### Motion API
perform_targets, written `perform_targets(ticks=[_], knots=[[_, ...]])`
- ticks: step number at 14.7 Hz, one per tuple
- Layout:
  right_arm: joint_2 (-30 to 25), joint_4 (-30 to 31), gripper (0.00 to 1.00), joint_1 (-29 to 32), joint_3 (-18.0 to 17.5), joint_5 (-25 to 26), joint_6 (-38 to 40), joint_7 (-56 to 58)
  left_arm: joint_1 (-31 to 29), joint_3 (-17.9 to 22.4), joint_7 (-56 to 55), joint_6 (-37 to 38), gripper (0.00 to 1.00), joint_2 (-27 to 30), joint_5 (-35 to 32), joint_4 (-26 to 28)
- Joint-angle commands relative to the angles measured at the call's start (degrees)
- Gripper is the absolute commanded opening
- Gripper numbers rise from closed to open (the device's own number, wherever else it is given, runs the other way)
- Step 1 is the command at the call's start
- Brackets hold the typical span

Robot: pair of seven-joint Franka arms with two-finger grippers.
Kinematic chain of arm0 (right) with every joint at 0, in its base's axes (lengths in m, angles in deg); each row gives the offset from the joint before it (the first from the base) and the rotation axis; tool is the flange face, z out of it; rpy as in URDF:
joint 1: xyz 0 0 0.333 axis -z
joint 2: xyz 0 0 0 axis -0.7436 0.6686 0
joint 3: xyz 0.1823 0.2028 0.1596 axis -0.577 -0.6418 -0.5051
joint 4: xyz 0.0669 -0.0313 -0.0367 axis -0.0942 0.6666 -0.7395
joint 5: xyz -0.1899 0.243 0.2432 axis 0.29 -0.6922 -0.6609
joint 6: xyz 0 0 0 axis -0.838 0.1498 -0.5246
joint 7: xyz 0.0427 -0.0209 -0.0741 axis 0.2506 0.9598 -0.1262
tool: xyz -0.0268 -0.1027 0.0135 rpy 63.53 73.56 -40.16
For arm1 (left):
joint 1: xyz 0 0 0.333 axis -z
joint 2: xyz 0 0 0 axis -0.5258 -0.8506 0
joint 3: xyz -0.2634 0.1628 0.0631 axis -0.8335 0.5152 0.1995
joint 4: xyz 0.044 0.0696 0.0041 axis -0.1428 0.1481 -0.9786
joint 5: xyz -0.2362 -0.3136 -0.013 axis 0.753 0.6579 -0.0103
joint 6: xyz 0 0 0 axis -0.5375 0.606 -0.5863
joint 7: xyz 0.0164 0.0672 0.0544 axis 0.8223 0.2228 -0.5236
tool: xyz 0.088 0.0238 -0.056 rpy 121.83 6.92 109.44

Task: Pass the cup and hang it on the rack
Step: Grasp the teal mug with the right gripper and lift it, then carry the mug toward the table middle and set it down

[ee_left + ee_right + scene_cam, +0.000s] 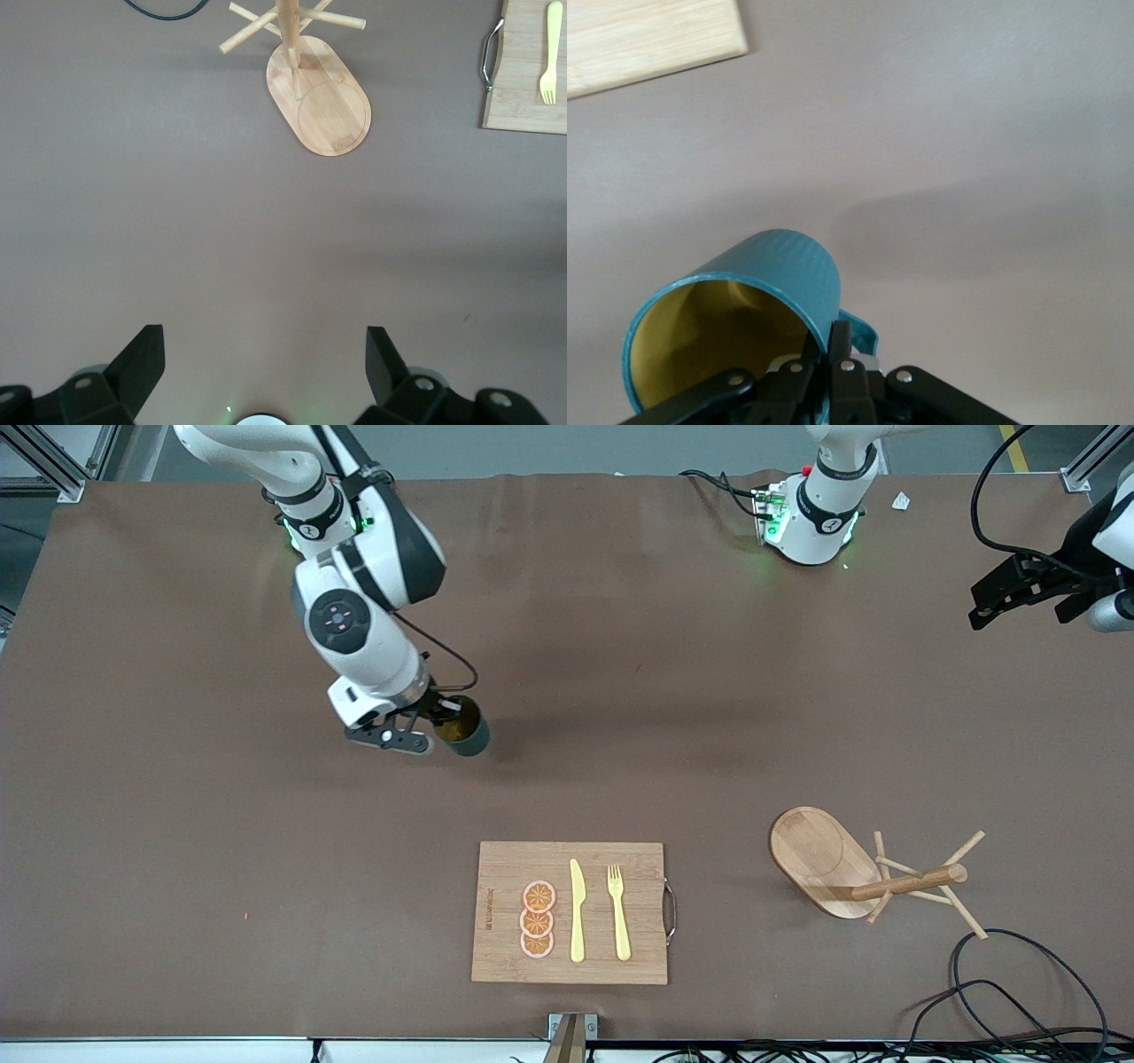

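In the front view, a wide desk (177,868) covered in plain brown sheeting fills nearly the whole picture, with grey floor and metal framing at its edges and black cables (1019,992) trailing at the left arm's end. The right end effector (423,726) is clamped on the rim of the cup (465,728), which hangs tilted above bare desk. The rack (833,864) stands toward the left arm's end, beside a cutting board (505,939) carrying orange slices (538,919), a yellow knife (577,912) and a fork (618,912). The left end effector (1014,593) waits in the air at that end.

In the left wrist view, its fingers (133,367) stand wide apart over bare brown surface, with nothing between them.

In the right wrist view, the cup's yellow inside faces the camera, its rim pinched by the fingers.
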Motion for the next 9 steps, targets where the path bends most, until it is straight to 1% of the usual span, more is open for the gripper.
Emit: perform_targets(ticks=[1,5,9], knots=[[4.4,-3.1,0.0,-4.9,0.9,-1.4,-3.0,-7.8,0.1,0.0,-0.1,-1.3,1.0,-0.7,-0.7,-0.4],[8.2,-5.7,0.0,-9.9,0.9,-1.3,-4.9,-15.2,0.5,-0.1,-0.1,-3.1,1.0,-1.3,-0.8,-0.4],[11.0,-6.0,0.0,-14.2,1.0,-1.3,-8.8,-18.8,0.5,-0.3,0.4,-3.6,1.0,-2.0,-0.8,-0.4]])
